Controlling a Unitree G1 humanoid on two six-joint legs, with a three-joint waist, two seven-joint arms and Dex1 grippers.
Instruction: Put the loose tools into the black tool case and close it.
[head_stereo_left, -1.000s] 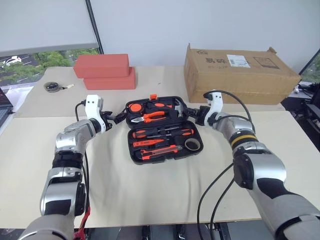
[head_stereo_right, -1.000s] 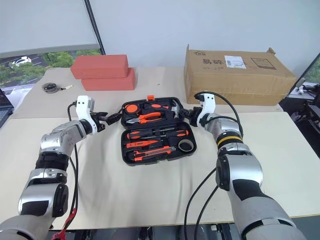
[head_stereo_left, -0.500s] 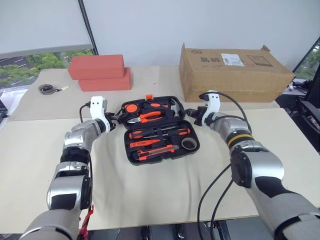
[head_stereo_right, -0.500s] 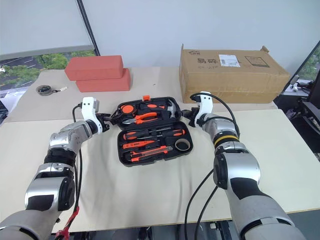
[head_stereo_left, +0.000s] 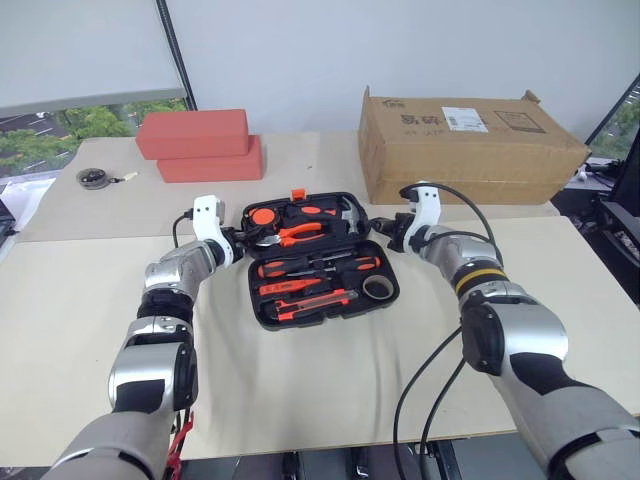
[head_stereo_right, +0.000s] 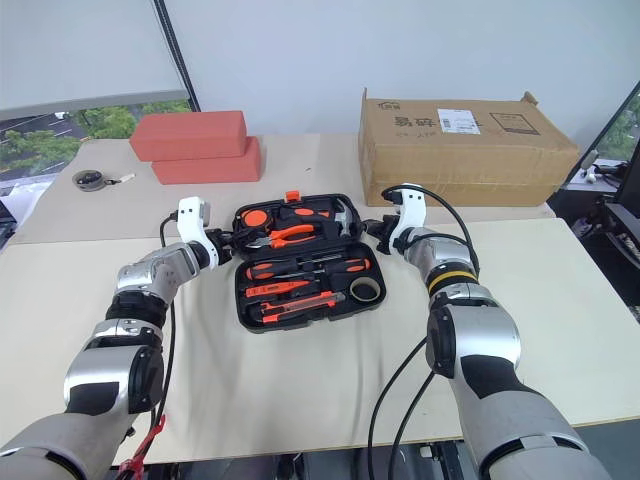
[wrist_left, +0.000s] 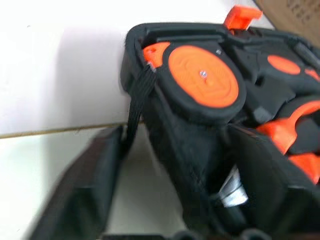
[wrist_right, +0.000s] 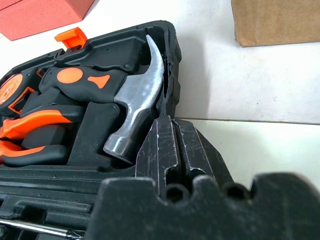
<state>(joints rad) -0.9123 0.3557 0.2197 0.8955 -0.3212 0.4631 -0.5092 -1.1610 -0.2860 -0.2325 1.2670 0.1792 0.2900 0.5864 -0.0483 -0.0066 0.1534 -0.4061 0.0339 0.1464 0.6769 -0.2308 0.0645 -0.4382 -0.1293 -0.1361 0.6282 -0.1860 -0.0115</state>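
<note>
The right gripper (head_stereo_left: 381, 229) sits just right of centre in the head view, its two black fingers pressed together on the right-hand edge of the lid of the black tool case (head_stereo_left: 322, 259); in the right wrist view we see the fingers (wrist_right: 170, 150) meeting over the thin rim beside the steel hammer (wrist_right: 137, 115). The left gripper (head_stereo_left: 243, 242) is at the case's left edge, centre-left of the frame. In its wrist view one finger (wrist_left: 85, 190) lies outside the case wall and the other (wrist_left: 265, 185) inside, the jaws parted with the wall between them; we cannot tell whether they are pressing on it.

The case lies open in the middle of the frame on the pale table (head_stereo_left: 300, 390), its orange latch (head_stereo_left: 297, 193) at the far edge. In the far half we see an orange-and-black round tool (wrist_left: 202, 82), the orange-handled pliers (head_stereo_left: 300, 232) and the hammer. The near half carries the screwdrivers (head_stereo_left: 320, 266), the utility knife (head_stereo_left: 315, 300) and the tape ring (head_stereo_left: 378, 288), all resting in the tray.

At upper left, two red blocks (head_stereo_left: 200, 145) are stacked, with a dark round disc (head_stereo_left: 90, 178) further left. A cardboard box (head_stereo_left: 470, 145) fills the upper right.
</note>
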